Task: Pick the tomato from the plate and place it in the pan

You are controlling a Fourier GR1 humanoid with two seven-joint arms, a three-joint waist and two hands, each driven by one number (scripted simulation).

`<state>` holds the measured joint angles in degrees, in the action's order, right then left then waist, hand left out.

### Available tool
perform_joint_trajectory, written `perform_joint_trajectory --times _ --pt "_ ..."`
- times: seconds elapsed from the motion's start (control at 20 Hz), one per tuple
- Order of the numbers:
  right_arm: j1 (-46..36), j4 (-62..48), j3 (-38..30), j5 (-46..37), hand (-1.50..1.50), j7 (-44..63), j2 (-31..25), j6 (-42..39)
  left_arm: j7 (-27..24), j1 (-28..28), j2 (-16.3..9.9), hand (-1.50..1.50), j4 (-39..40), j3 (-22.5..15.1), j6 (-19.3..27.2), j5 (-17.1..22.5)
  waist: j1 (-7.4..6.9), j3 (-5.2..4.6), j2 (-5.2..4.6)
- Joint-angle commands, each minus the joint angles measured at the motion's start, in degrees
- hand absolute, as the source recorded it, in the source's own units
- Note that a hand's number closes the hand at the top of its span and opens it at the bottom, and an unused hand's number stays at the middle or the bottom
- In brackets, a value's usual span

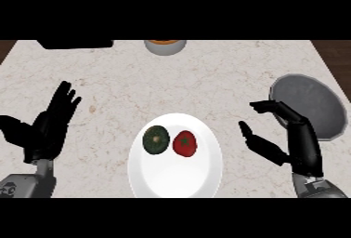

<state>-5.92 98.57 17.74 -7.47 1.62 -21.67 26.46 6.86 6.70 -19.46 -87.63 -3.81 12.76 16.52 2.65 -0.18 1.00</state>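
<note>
A red tomato [185, 143] lies on a white plate [175, 179] at the front middle of the counter, beside a dark green round vegetable [155, 139]. The grey pan [308, 106] sits at the right edge of the counter. My right hand [296, 139] hovers between plate and pan, open, thumb pointing toward the plate and fingers slightly bent over the pan's near rim; it holds nothing. My left hand [49, 125] rests open at the left, fingers up, apart from the plate.
A pale bowl with orange contents [165, 45] stands at the back middle edge. A black object [75, 44] lies at the back left. Bare marble counter [205, 83] stretches between the plate and the back.
</note>
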Motion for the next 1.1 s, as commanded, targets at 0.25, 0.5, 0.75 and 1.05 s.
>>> perform_joint_trajectory --times 0.25,0.5,0.75,1.05 --pt "12.91 23.75 7.17 -21.72 -1.50 20.08 -12.63 -1.49 3.71 2.46 -0.20 0.00 -1.89 0.93 0.43 0.28 -1.07 -0.01 -0.54" --pt "2.33 26.96 8.15 -24.73 -1.50 35.93 -12.04 -13.34 4.95 3.63 -1.20 0.00 -2.17 2.06 -2.05 1.04 -2.80 0.05 -0.94" --pt "-11.11 22.68 11.61 -24.29 -1.50 48.35 -12.70 -27.72 1.83 3.78 1.57 0.00 -0.39 -0.70 -0.02 -2.64 -3.81 -0.07 -1.19" --pt "-21.89 15.16 15.25 -17.09 -1.50 59.11 -6.11 -42.03 4.66 3.77 0.96 0.00 -2.29 -0.06 -0.81 -1.66 -3.96 0.03 -1.04"
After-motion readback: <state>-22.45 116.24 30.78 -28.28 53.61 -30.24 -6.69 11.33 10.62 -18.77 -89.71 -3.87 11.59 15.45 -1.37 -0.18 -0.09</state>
